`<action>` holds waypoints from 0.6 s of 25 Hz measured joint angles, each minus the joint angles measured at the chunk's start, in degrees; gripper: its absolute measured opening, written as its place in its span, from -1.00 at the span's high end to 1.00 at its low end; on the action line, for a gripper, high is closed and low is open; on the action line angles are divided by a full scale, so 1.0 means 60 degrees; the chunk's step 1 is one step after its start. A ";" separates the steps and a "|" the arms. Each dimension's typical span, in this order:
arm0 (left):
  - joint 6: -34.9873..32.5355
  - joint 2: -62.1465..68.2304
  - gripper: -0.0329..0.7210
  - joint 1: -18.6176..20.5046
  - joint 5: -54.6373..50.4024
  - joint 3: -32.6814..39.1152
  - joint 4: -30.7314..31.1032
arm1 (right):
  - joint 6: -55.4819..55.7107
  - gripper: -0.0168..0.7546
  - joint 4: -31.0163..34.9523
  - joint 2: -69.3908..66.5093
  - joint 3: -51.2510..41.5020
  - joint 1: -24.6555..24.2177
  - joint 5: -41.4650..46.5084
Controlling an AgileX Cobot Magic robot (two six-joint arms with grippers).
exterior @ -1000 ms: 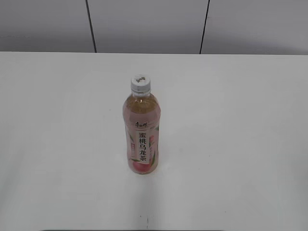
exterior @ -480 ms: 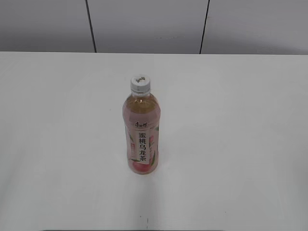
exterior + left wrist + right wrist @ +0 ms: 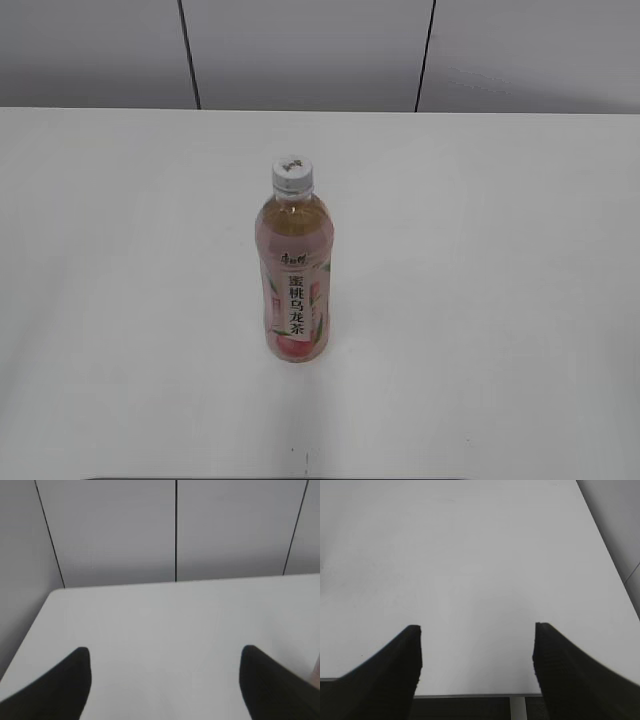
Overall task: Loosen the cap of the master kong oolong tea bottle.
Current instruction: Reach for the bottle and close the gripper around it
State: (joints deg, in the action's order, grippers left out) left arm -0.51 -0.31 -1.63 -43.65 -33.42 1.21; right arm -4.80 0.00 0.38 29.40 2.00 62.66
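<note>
Bright even light, faint shadows, soft focus

Three views of one white table (image 3: 480, 300).
Exterior: slanting down from the front toward the back wall (image 3: 300, 50). Wrist views: low over the tabletop, left facing the wall, right facing down.

- The master kong oolong tea bottle (image 3: 293, 285) is clear glossy plastic with a smooth printed label.
- The cap (image 3: 292, 174) is white ribbed plastic.
- The table (image 3: 500, 300) looks smooth, matt white.

Both the left gripper (image 3: 165, 655) and right gripper (image 3: 477, 630) have matte black, tapering jaws.
</note>
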 joint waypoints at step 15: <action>0.0000 0.6600 -0.33 0.0000 0.6680 0.0141 -0.2081 | 0.0000 -0.40 0.0000 0.0000 0.0000 0.0000 0.0000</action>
State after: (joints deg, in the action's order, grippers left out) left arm -0.51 39.29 -1.63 -3.57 -32.58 -11.28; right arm -4.80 0.00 0.38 29.40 2.00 62.66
